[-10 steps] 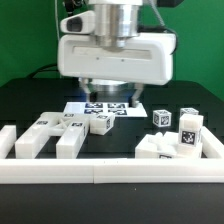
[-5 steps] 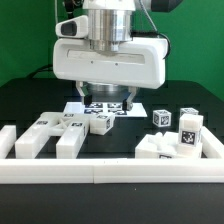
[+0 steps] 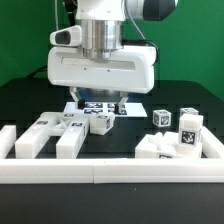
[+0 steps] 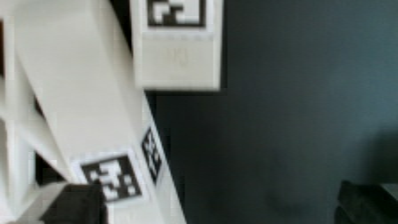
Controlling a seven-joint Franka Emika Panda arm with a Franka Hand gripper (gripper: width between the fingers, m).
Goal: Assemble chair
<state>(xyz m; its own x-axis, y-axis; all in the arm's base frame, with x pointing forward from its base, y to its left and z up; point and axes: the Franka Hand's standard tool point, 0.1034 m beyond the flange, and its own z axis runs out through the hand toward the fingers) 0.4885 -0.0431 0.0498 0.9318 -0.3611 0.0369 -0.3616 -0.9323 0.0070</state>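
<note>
The chair is loose white tagged parts on the black table. Two long bars (image 3: 30, 138) (image 3: 68, 138) lie at the exterior view's left, with a small cube (image 3: 100, 122) beside them. At the exterior view's right stand two cubes (image 3: 160, 117) (image 3: 188, 128) and a low block (image 3: 158, 148). My gripper (image 3: 98, 103) hangs open just above the table, in front of the small cube, holding nothing. In the wrist view a long bar (image 4: 107, 120) and a tagged block (image 4: 178, 50) lie below the gripper (image 4: 217, 205). One dark finger (image 4: 63, 205) is near the bar's tagged end.
The marker board (image 3: 100, 106) lies flat behind the gripper. A long white border rail (image 3: 110, 170) runs along the front, with a side piece (image 3: 214, 150) at the exterior view's right. Green backdrop behind the table.
The gripper has shifted toward the exterior view's left and sunk slightly toward the table. Its jaws stay open. No part has moved.
</note>
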